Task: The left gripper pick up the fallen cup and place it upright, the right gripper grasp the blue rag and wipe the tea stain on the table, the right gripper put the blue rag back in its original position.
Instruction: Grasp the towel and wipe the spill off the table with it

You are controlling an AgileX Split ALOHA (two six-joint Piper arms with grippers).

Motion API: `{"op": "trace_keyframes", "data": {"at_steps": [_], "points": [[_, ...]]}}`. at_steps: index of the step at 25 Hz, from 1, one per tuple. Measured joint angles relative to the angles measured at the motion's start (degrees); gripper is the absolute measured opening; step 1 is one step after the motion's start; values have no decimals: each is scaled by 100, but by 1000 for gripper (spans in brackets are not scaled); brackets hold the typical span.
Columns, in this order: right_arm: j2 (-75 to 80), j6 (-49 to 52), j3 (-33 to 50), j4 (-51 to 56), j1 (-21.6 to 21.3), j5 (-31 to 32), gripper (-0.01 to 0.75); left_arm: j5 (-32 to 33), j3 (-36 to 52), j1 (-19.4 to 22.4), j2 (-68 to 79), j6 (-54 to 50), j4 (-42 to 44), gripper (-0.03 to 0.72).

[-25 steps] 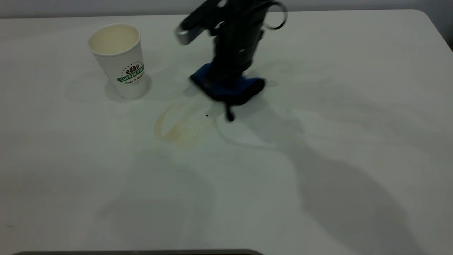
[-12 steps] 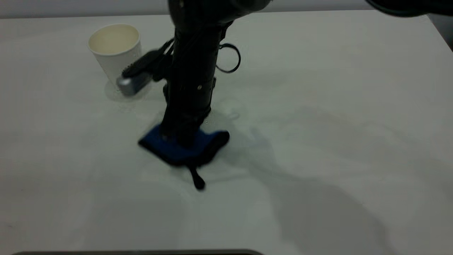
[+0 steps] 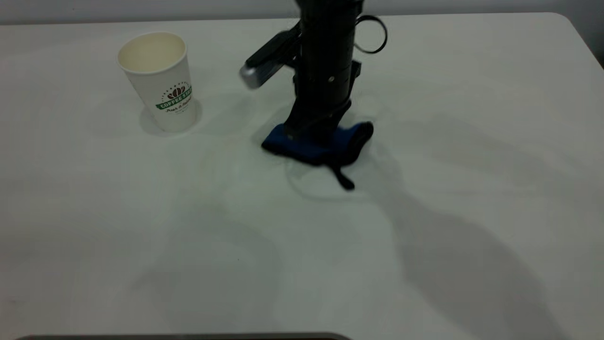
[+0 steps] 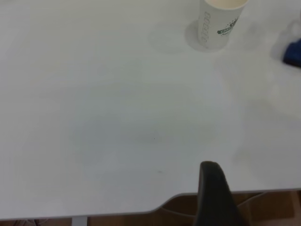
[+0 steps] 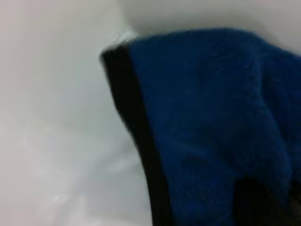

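The white cup (image 3: pixel 158 80) with the green COFFEE logo stands upright at the table's back left; it also shows in the left wrist view (image 4: pixel 218 23). My right gripper (image 3: pixel 317 134) points straight down, shut on the blue rag (image 3: pixel 325 141), and presses it onto the white table (image 3: pixel 424 212) right of the cup. The rag's black loop tab (image 3: pixel 343 179) trails toward the front. The rag covers the right side of the right wrist view (image 5: pixel 211 122). Of the tea stain only a faint yellowish trace (image 3: pixel 214 163) shows left of the rag. My left gripper (image 4: pixel 212 188) is parked over the table's near edge.
The table's rounded corner (image 3: pixel 566 21) is at the back right. A dark rim (image 3: pixel 188 336) runs along the front edge. An edge of the rag (image 4: pixel 294 54) shows in the left wrist view, beside the cup.
The right gripper dragged the rag forward-left over the stain, then back toward the rear right. The amber puddle seen a second ago is now a faint trace. The cup has not moved.
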Motion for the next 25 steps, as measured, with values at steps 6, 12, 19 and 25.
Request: {"op": "trace_keyframes", "data": {"at_steps": [6, 12, 19, 25], "points": [[0, -382, 0, 949, 382, -561, 36, 0, 0, 0, 0, 0, 0, 481], [0, -1643, 0, 2047, 965, 470, 36, 0, 0, 0, 0, -15, 0, 481], [0, -925, 0, 1142, 303, 1184, 36, 0, 0, 0, 0, -15, 5, 481], [0, -240, -21, 440, -865, 1235, 36, 0, 0, 0, 0, -9, 5, 481]]}}
